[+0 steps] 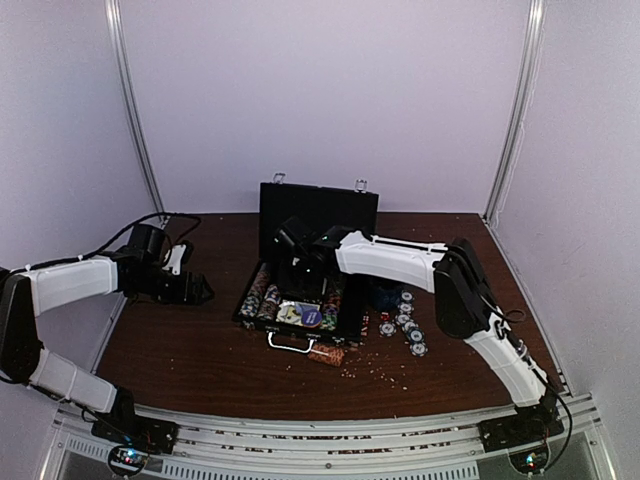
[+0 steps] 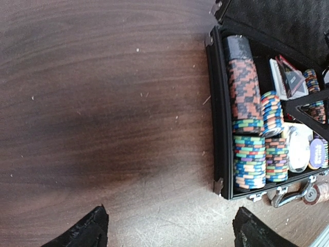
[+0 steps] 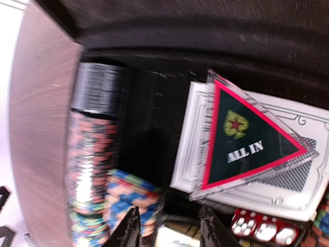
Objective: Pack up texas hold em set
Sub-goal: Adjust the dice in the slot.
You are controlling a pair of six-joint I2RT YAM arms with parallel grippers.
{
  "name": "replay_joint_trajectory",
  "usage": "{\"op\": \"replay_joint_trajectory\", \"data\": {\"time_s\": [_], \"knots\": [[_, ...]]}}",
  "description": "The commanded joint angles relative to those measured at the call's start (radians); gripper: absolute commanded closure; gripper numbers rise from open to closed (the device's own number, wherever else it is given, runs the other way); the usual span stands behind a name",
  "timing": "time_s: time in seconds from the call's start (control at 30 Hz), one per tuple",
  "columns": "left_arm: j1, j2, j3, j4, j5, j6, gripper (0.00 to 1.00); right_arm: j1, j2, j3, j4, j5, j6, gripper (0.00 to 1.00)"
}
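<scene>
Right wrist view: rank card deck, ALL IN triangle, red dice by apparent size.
1. card deck: its outline runs past the triangle lying on it, but only narrowly.
2. ALL IN triangle: sits nearer the camera, so nearly a tie.
3. red dice: clearly smallest.

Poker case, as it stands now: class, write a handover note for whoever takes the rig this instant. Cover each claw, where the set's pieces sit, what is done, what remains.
Left claw: open, empty, over the table left of the poker case.
Right claw: jaws apart, nothing gripped, over the case's inside.
Done: chip rows, card deck with the ALL IN triangle on it, and red dice are in the open case.
Left: loose chips lie on the table right of the case. Pack them, shut the lid, latch it.
</scene>
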Motion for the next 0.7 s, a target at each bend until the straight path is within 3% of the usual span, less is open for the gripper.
{"op": "replay_joint_trajectory", "data": {"time_s": [0.0, 0.2, 0.5, 0.67], "knots": [[0.007, -0.013, 0.036, 0.02, -0.009, -0.012, 0.13, 0.0, -0.155, 0.005, 0.039, -0.002, -0.023, 0.61], [0.008, -0.024, 0.029, 0.024, -0.008, -0.024, 0.13, 0.017, -0.362, -0.184, 0.006, 0.08, 0.0, 0.55], [-0.001, -0.022, 0.005, 0.069, 0.043, -0.035, 0.13, 0.061, -0.808, -0.869, 0.115, 0.207, 0.187, 0.54], [-0.062, 0.037, 0.025, 0.134, 0.042, -0.075, 0.14, 0.115, -0.929, -1.021, 0.061, 0.296, 0.243, 0.51]]}}
